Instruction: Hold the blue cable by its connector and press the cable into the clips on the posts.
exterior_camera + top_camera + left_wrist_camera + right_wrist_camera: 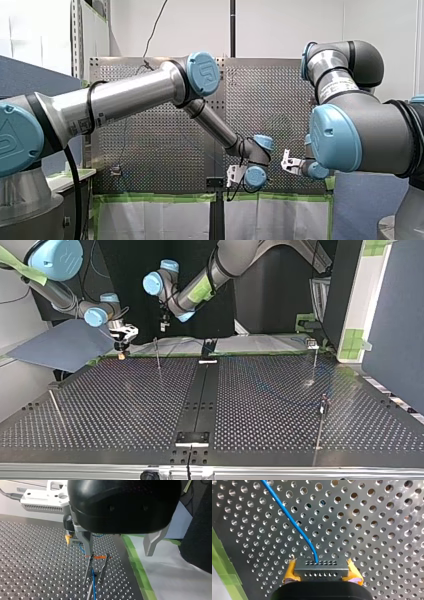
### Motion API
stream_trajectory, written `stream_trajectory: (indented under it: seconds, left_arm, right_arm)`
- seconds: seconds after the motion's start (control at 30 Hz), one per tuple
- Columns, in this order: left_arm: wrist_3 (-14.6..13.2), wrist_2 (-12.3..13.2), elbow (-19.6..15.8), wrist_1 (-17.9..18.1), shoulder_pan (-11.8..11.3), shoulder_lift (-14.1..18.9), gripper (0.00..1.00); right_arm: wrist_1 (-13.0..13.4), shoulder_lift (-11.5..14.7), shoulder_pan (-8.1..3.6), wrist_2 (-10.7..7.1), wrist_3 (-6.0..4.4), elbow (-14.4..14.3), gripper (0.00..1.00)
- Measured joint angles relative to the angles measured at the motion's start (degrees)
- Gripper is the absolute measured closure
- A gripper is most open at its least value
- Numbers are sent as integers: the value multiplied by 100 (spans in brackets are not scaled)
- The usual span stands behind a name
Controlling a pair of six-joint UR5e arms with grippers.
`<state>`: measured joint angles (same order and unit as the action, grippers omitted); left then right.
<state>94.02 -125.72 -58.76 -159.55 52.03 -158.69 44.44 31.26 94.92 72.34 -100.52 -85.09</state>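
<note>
A: Connector held?
B: Yes. The right gripper (322,573) is clamped on the connector (320,566), with a yellow pad (290,573) on each end. The cable (298,527) leaves the connector's face and runs ahead of the gripper over the table (125,405).
A: Other arm?
B: The left gripper (118,552) is spread wide and its fingers (152,542) grip nothing. It hangs just above the first post (103,567).
A: Any clip done?
B: One in hand, I'd say. In the left wrist view the cable drops past that post's orange clip (98,557) and down between its prongs. Can't tell if it's seated.
A: Where in the top view?
B: Upper left of the frame, near the table's far edge.
A: What's left?
B: I can make out no cable at the mid-right post (320,420) or the left post (56,407). My call: grasp done, first clip underway, most of the routing ahead.
</note>
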Motion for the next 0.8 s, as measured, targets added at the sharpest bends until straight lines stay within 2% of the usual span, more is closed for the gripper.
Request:
stream_trajectory:
  seconds: [0.17, 0.47, 0.8]
  left_arm:
    - [23, -81, -179, 6, 86, 198, 0]
    - [-98, -80, -671, 466, 298, 690, 0]
    - [-116, -425, -1272, 1071, 734, 1293, 0]
  right_arm:
    - [4, -1, 30, 0, 3, -1, 100]
    - [2, -2, 81, 0, 7, -1, 100]
    - [-41, -3, 92, -9, 8, -4, 100]
